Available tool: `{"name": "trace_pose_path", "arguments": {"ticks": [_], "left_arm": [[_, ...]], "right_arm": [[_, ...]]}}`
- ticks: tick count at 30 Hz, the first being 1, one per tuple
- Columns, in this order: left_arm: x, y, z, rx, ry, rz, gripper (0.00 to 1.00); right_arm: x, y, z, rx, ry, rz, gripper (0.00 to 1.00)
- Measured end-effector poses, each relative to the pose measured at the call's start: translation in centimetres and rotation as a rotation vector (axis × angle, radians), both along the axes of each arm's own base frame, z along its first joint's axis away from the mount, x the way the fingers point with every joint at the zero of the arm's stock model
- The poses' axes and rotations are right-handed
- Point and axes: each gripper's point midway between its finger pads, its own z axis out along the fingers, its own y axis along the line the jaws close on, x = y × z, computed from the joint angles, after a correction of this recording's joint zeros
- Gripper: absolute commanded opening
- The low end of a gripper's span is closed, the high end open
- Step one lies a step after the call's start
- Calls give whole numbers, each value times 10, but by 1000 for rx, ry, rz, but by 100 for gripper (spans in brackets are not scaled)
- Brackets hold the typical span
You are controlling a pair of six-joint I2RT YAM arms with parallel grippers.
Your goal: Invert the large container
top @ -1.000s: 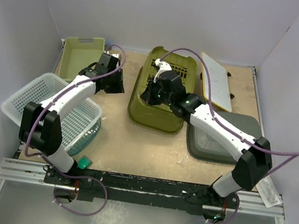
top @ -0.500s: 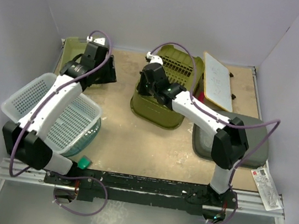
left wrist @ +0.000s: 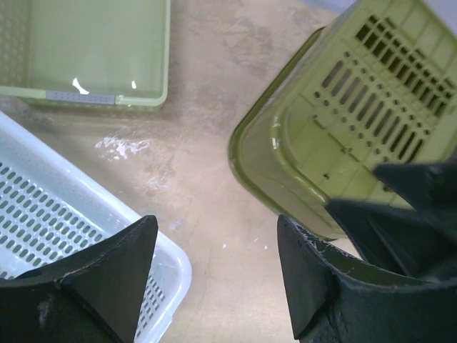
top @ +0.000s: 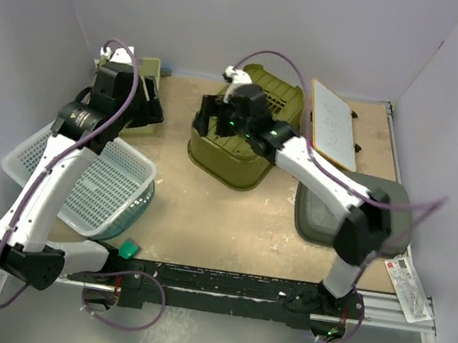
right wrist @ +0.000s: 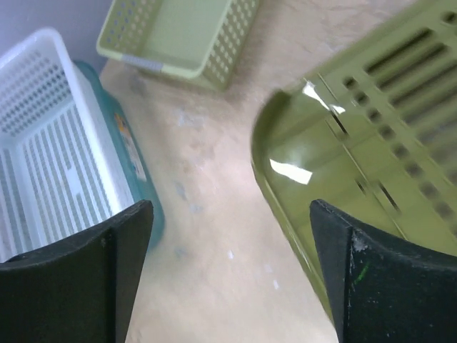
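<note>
The large olive-green container [top: 230,150] lies in the middle of the table with its slotted base [top: 269,99] facing up. It also fills the right side of the left wrist view [left wrist: 357,107] and of the right wrist view [right wrist: 371,143]. My right gripper [top: 208,123] hovers at its left end, open, with the container's edge and bare table between the fingers [right wrist: 232,271]. My left gripper [top: 146,109] is off to the left near the back wall, open and empty [left wrist: 218,271], apart from the container.
A small light-green basket [top: 147,70] sits at the back left. A white basket [top: 84,172] rests over a teal object [top: 143,202] at the left. A white board [top: 331,122] and a grey lid [top: 334,216] lie to the right.
My right gripper has opened and let go of the container, which has shifted left with its base up. The left arm pulled back to the left rear and opened wider.
</note>
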Motion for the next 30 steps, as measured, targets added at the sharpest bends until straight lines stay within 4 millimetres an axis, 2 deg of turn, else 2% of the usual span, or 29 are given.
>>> {"name": "trace_pose_path", "arguments": {"ticks": [2, 5, 7, 8, 9, 11, 13, 16, 18, 21, 24, 27, 30], "left_arm": [[-4, -2, 13, -21, -34, -14, 66], [-10, -2, 25, -39, -70, -24, 66], [-12, -4, 28, -50, -81, -35, 66], [-11, -6, 28, -58, -87, -44, 66], [-11, -8, 26, -65, -87, -55, 66], [-11, -13, 19, -75, -75, -75, 66], [-10, -16, 14, -80, -61, -89, 66], [-8, -18, 12, -81, -56, -97, 66], [-6, -20, 12, -84, -58, -100, 66], [-4, -22, 8, -90, -59, -106, 65], [-4, -23, -3, -88, -39, -107, 65], [-4, -22, -10, -82, -20, -101, 65], [-3, -20, -10, -80, -21, -85, 65]], "right_arm": [[-19, -33, 19, -16, -52, -22, 95], [-47, -96, 43, -21, -131, -97, 96], [-60, -136, 42, -29, -165, -162, 97], [-67, -157, 35, -40, -178, -200, 97], [-74, -175, 23, -62, -175, -231, 99], [-89, -196, -7, -108, -148, -255, 100], [-100, -207, -40, -163, -110, -257, 100], [-122, -222, -100, -256, -22, -240, 100], [-132, -229, -127, -290, 23, -237, 100], [-132, -223, -146, -255, 32, -244, 100], [-118, -190, -148, -173, -4, -210, 100], [-98, -133, -154, -121, -5, -124, 100], [-72, -73, -145, -44, -10, -48, 100]]}}
